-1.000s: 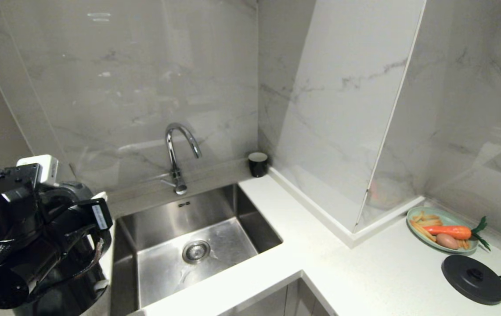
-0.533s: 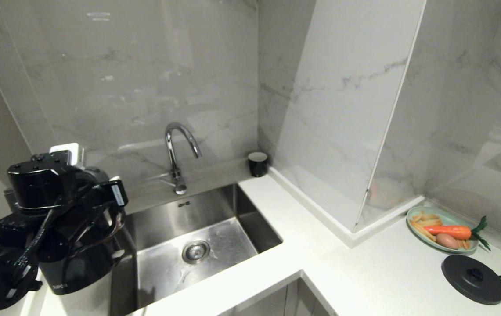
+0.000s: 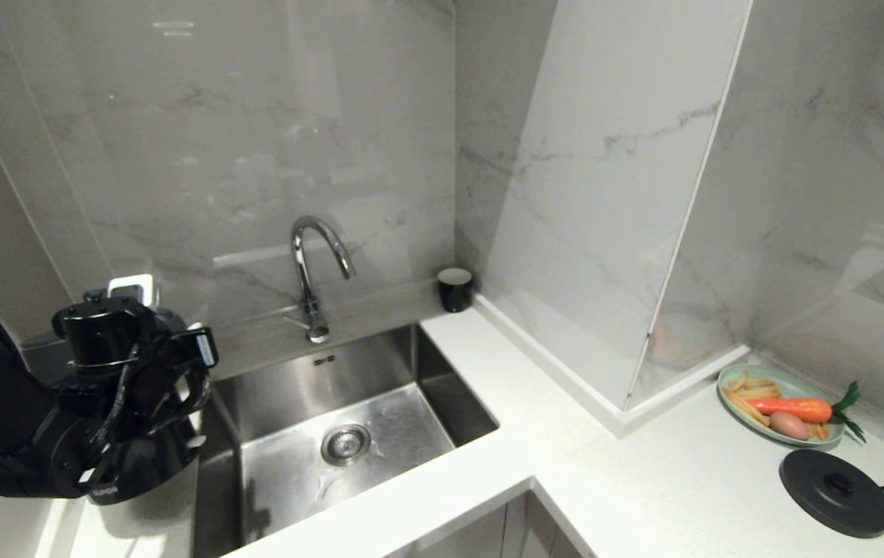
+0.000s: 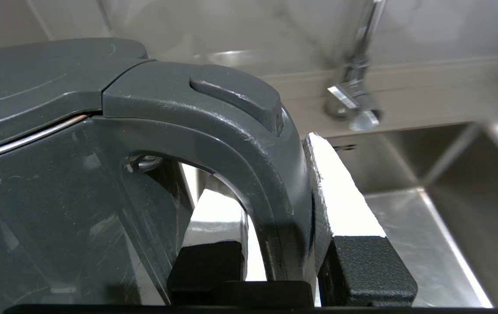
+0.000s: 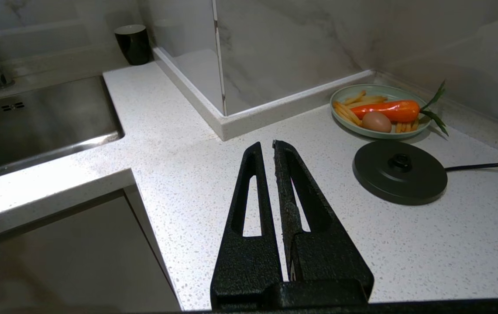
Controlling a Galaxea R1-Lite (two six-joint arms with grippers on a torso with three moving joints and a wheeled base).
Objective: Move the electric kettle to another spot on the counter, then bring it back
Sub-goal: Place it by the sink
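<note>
— Where was the electric kettle [image 3: 132, 457]?
— Above the counter [image 3: 643, 480] at the far left, just left of the sink [image 3: 349, 434], its handle [image 4: 270, 183] clamped between the left gripper [image 4: 275, 244]'s fingers.
— And the right gripper [image 5: 270, 148]?
— Its fingers were pressed together, empty, above the counter near the round black base disc [image 5: 399, 172] and the plate of food [image 5: 379, 111].

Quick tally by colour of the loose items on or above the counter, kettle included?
Black: 3 - electric kettle, mug, base disc
Green: 1 - plate
Orange: 1 - carrot
Brown: 1 - egg
Yellow: 1 - serving of fries
Total: 7
</note>
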